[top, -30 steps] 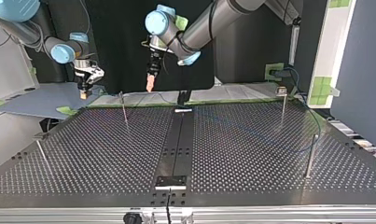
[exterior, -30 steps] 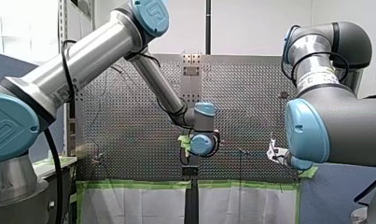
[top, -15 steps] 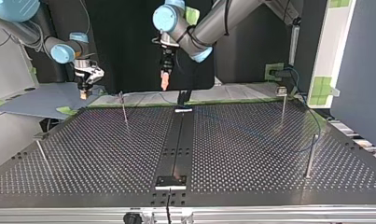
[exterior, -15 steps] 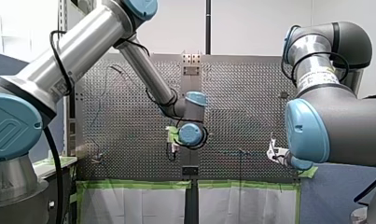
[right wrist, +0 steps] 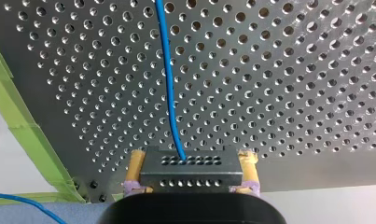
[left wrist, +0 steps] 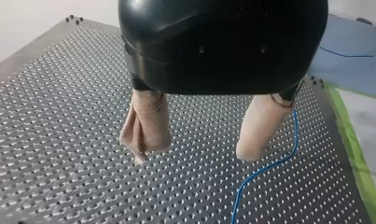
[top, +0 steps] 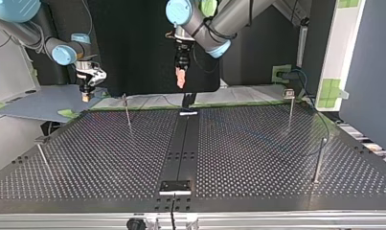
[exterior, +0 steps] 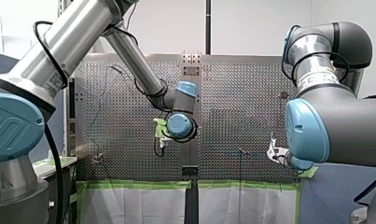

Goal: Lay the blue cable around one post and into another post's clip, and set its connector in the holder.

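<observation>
Front view: both arms raised over perforated steel table (exterior: pixel 120 116).
Top view: beige-padded left gripper (top: pixel 181 79) above table's arm-side edge, centre. Yellow-tipped right gripper (top: pixel 86 93) off arm-side corner, view's left.
Left wrist view: beige fingers (left wrist: pixel 146 126) spread, empty. Thin blue cable (left wrist: pixel 265 168) lies on table just beside one.
Right wrist view: yellow pads (right wrist: pixel 135 161) clamp dark perforated rectangular connector (right wrist: pixel 192 168).
Risk, my guess: flat cable slips out of pinch; hard pull tugs connector loose.
</observation>
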Controlling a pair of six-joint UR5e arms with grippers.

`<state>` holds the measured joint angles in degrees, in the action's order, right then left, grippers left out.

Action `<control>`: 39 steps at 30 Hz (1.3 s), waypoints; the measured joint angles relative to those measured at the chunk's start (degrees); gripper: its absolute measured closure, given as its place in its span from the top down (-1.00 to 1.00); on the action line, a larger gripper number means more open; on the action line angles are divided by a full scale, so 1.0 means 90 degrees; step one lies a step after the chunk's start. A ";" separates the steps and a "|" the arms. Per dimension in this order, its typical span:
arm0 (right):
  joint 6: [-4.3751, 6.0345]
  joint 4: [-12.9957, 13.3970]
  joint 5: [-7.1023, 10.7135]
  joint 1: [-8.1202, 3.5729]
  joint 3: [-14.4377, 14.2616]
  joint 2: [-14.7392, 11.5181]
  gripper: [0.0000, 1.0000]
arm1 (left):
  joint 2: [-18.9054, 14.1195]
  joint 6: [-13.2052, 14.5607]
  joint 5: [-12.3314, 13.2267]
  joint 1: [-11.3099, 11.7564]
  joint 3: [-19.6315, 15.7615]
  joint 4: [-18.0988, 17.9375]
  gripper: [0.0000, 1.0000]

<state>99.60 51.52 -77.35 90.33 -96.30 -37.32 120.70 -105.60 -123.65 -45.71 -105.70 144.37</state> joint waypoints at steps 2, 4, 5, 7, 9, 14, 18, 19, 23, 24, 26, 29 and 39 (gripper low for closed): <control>0.0000 -0.0001 0.0000 0.0000 0.0000 0.0000 -1.00 | -0.0105 -0.0033 -0.0041 0.0036 -0.0107 0.0026 1.00; 0.0000 -0.0001 0.0000 0.0001 0.0000 0.0000 -1.00 | -0.0225 -0.0067 -0.0102 0.0080 -0.0225 0.0050 1.00; 0.0000 0.0001 0.0000 0.0002 0.0000 0.0000 -1.00 | -0.0280 -0.0082 -0.0121 0.0099 -0.0281 0.0060 1.00; 0.0000 0.0004 0.0000 0.0002 -0.0002 0.0000 -1.00 | -0.0416 -0.0117 -0.0150 0.0142 -0.0415 0.0080 1.00; 0.0000 0.0007 0.0000 0.0003 -0.0001 0.0000 -1.00 | -0.0534 -0.0144 -0.0162 0.0182 -0.0536 0.0095 1.00; 0.0000 0.0009 0.0000 0.0006 -0.0001 0.0000 -1.00 | -0.0878 -0.0271 -0.0171 0.0288 -0.0879 0.0126 1.00; 0.0000 0.0009 0.0002 0.0007 0.0000 0.0000 -1.00 | -0.1113 -0.0407 -0.0175 0.0375 -0.1115 0.0125 1.00; 0.0000 0.0007 0.0008 0.0008 0.0000 0.0000 -1.00 | -0.1184 -0.0441 -0.0175 0.0402 -0.1184 0.0125 1.00; 0.0000 0.0001 0.0032 0.0008 0.0000 0.0000 -1.00 | -0.1393 -0.0527 -0.0172 0.0512 -0.1393 0.0158 1.00; 0.0000 0.0001 0.0035 0.0009 0.0000 0.0000 -1.00 | -0.1440 -0.0544 -0.0168 0.0549 -0.1440 0.0173 1.00; 0.0000 0.0000 0.0037 0.0012 0.0000 0.0000 -1.00 | -0.1542 -0.0594 -0.0135 0.0638 -0.1543 0.0198 1.00; 0.0000 -0.0001 0.0038 0.0011 -0.0001 0.0000 -1.00 | -0.1703 -0.0723 -0.0014 0.0792 -0.1704 0.0218 1.00; -0.0005 0.0007 0.0039 0.0022 -0.0001 0.0001 -1.00 | -0.2215 -0.1224 0.0484 0.1302 -0.2198 0.0228 1.00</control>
<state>99.55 51.58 -77.00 90.52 -96.30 -37.31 100.77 -116.62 -119.29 -33.99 -125.48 146.42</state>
